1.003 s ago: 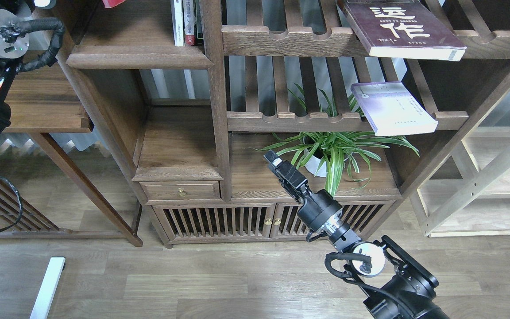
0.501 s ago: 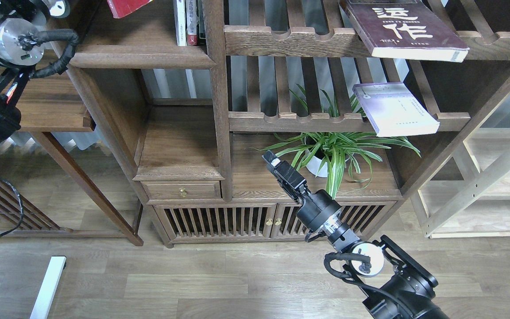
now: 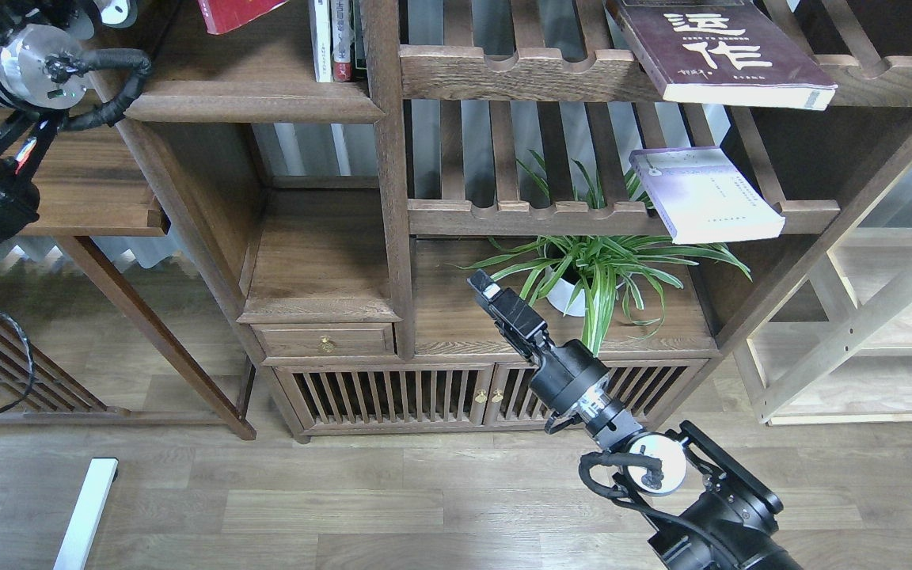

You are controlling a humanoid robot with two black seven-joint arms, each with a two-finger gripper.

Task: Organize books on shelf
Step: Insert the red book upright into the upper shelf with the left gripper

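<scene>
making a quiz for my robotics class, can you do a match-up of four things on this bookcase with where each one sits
Things:
1. maroon book
2. lavender book
3. red book
4. potted plant

Places:
A. in the left gripper, over the solid shelf at top left, cut off by the picture's edge
B. lower slatted shelf, sticking out over the front rail
C. upper slatted shelf, overhanging the front
D. solid board under the slatted shelves

Pairs: 1-C, 2-B, 3-A, 4-D

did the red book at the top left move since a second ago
Yes. The red book shows more now, having shifted down and right toward the upright white-spined book on the shelf.
</scene>
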